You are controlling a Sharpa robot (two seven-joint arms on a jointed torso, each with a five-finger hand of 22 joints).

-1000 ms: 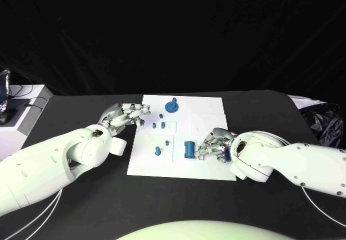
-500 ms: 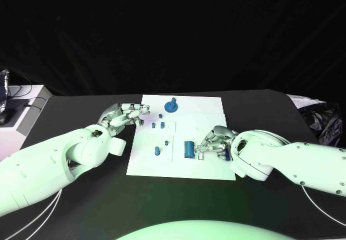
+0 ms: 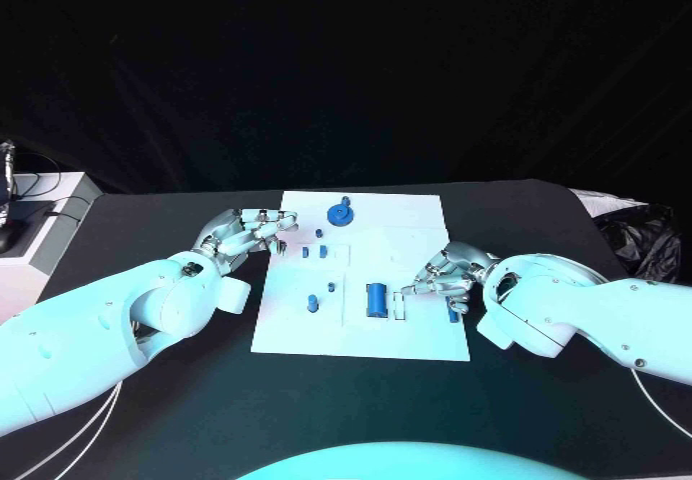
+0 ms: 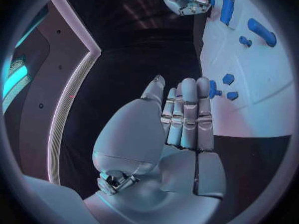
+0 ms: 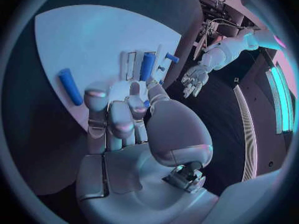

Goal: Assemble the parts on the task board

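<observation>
Here, going from the left, the left hand (image 3: 253,232) hangs at the left edge of the task board (image 3: 404,215), fingers straight, side by side and holding nothing. Just beside its fingertips stand small blue parts (image 3: 325,250). Further along, near the board's middle, lies the blue cylinder (image 3: 378,298), its long axis running from the near edge toward the far edge. On the right, the right hand (image 3: 447,275) hovers just beside that cylinder, over the board's right part, fingers curled inward; whether they pinch anything, I cannot tell. The cylinder lies to that hand's left and clearly nearer to it than to the other hand, but the right hand is moving away from it.
</observation>
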